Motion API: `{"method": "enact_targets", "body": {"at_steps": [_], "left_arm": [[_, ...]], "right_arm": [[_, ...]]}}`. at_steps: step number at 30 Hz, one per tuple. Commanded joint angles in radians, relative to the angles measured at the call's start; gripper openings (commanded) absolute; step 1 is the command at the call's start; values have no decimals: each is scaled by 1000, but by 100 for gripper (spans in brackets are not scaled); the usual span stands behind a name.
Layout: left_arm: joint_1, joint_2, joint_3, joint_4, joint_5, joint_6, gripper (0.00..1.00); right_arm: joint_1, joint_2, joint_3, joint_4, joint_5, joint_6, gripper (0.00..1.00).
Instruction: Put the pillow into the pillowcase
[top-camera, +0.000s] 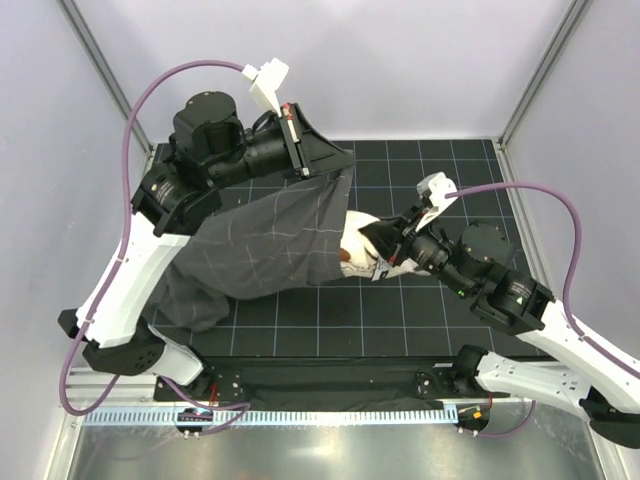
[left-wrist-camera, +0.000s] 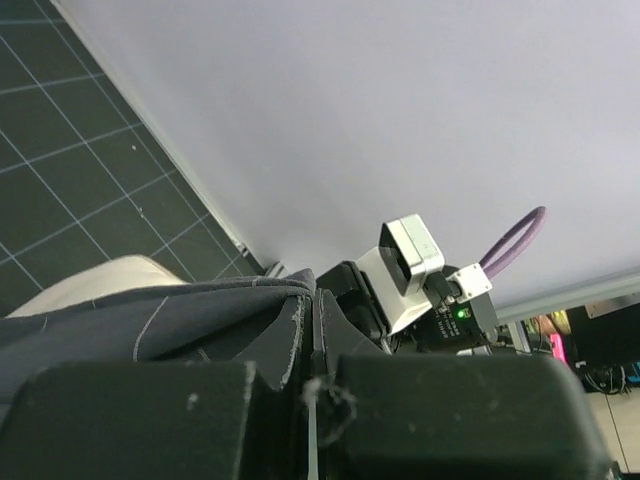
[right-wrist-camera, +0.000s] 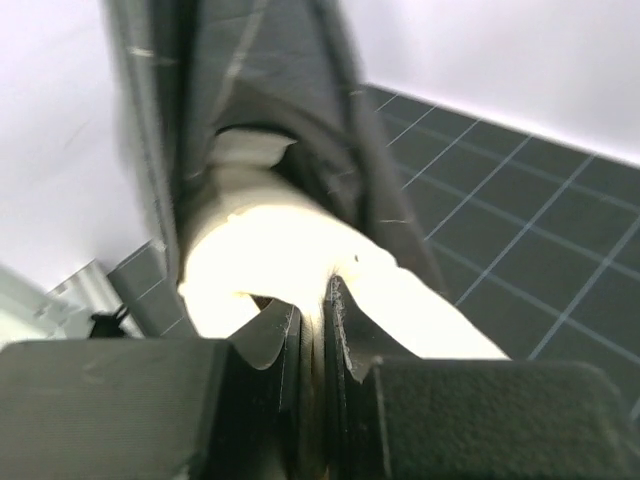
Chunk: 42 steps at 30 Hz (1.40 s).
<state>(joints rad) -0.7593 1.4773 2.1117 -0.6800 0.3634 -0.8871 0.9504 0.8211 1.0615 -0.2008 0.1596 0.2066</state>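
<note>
The dark grey checked pillowcase (top-camera: 260, 245) drapes from the back of the mat down to the left. My left gripper (top-camera: 325, 165) is shut on its upper edge and holds it raised; the left wrist view shows the fabric hem (left-wrist-camera: 250, 310) pinched where the jaws meet (left-wrist-camera: 313, 310). The cream-white pillow (top-camera: 357, 252) sticks out of the case's right opening, most of it hidden inside. My right gripper (top-camera: 382, 242) is shut on the pillow's exposed end. In the right wrist view the pillow (right-wrist-camera: 290, 255) bulges between the jaws (right-wrist-camera: 318, 305), with the pillowcase (right-wrist-camera: 270, 70) wrapped over it.
A black grid mat (top-camera: 420, 310) covers the table. Pale enclosure walls and metal posts (top-camera: 540, 70) surround it. Purple cables (top-camera: 560, 210) loop above both arms. The right arm's wrist camera (left-wrist-camera: 410, 265) shows close beyond the left jaws.
</note>
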Motion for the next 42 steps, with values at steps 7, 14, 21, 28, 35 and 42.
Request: {"method": "enact_targets", "body": {"at_steps": [7, 14, 21, 28, 35, 42], "left_arm": [[-89, 147, 42, 243, 134, -43, 0], [-231, 227, 70, 214, 131, 6, 0], [-163, 172, 76, 94, 9, 89, 8], [-126, 265, 159, -62, -63, 290, 68], [-95, 128, 47, -161, -187, 476, 93], [-97, -115, -471, -61, -320, 517, 95]], "right_arm": [[10, 73, -99, 167, -133, 151, 4], [-108, 151, -71, 183, -147, 192, 4], [-136, 52, -159, 196, -147, 217, 4], [-151, -74, -231, 132, -40, 286, 4], [-217, -223, -302, -26, 93, 352, 4], [-280, -255, -288, -149, 139, 346, 4]]}}
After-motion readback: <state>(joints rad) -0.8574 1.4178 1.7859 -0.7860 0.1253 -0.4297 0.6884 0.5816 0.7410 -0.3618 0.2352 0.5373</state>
